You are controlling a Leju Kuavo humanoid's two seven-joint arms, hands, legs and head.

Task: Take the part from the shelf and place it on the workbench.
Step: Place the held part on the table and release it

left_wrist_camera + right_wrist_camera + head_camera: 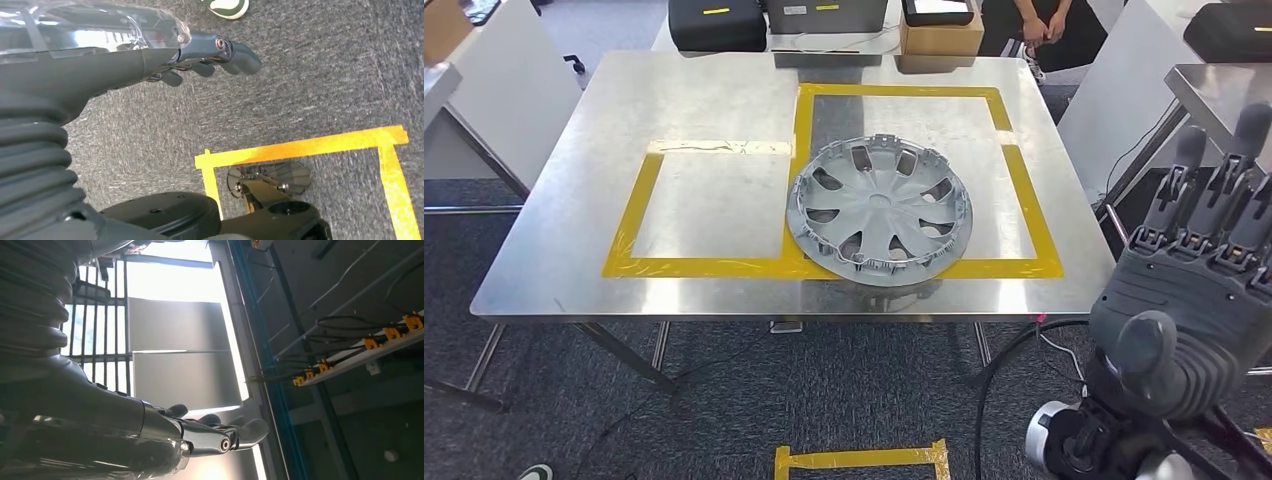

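The part, a grey wheel cover (880,209), lies flat on the steel workbench (724,90), overlapping the front left corner of the right-hand yellow tape rectangle. My right hand (1199,260) is raised at the lower right, off the bench's right edge, fingers stretched up and apart, holding nothing; the right wrist view shows that right hand (210,432) against a bright window. My left hand (210,57) hangs over the carpet with its fingers loosely extended and nothing in them.
Two yellow tape rectangles (714,265) mark the benchtop. Black cases (716,22) and a cardboard box (939,35) stand beyond the far edge, where a person (1044,20) sits. Another steel table (1214,85) is at the right. Yellow floor tape (310,147) lies on the carpet.
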